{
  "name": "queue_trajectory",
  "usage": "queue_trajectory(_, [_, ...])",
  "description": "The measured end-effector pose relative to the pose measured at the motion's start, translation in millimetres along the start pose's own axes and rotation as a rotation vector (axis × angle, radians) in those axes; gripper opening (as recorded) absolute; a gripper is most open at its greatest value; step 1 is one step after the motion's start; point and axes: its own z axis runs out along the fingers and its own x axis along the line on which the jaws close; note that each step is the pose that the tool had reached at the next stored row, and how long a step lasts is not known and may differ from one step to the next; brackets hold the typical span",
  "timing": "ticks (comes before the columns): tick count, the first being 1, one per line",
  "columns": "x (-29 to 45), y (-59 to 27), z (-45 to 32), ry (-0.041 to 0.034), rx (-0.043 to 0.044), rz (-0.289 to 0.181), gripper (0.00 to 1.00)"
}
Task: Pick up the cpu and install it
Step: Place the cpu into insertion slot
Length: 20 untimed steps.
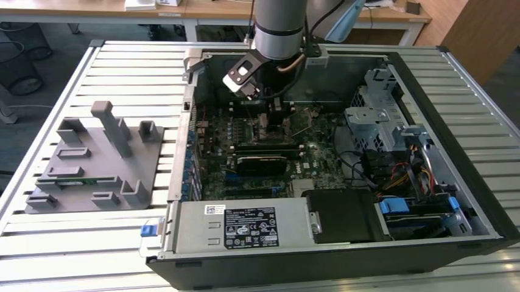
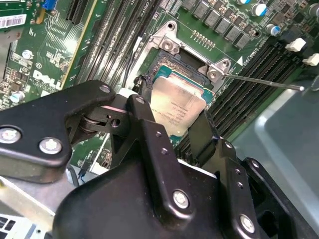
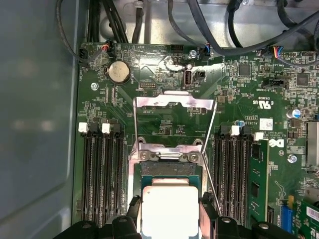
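The cpu (image 2: 178, 106), a flat square chip with a silver-grey top, sits between my gripper's (image 2: 174, 107) two black fingers (image 2: 145, 107), which are shut on its opposite edges. It hangs tilted just over the open socket (image 2: 175, 64) on the green motherboard (image 2: 60, 45). In the first wrist view the cpu (image 3: 169, 209) partly covers the socket (image 3: 167, 169), with the gripper (image 3: 169, 211) around it. In the exterior view the gripper (image 1: 272, 106) reaches down inside the open computer case (image 1: 455, 121).
The socket's metal load plate (image 3: 174, 102) stands flipped open, and its thin lever (image 2: 264, 82) sticks out sideways. Black memory slots (image 3: 102, 174) flank the socket. A grey parts fixture (image 1: 94, 161) lies on the slatted table at the exterior view's left. Power supply (image 1: 240, 225), drive cage (image 1: 378, 115).
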Motion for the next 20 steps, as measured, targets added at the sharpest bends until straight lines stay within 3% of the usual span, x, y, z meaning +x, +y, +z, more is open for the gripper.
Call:
queue_trajectory(10, [0.1, -0.2, 14.3, 0.0000, 0.0000, 0.001, 0.54])
queue_trajectory(20, [0.0, -0.4, 21.6, -0.0001, 0.0001, 0.004, 0.54])
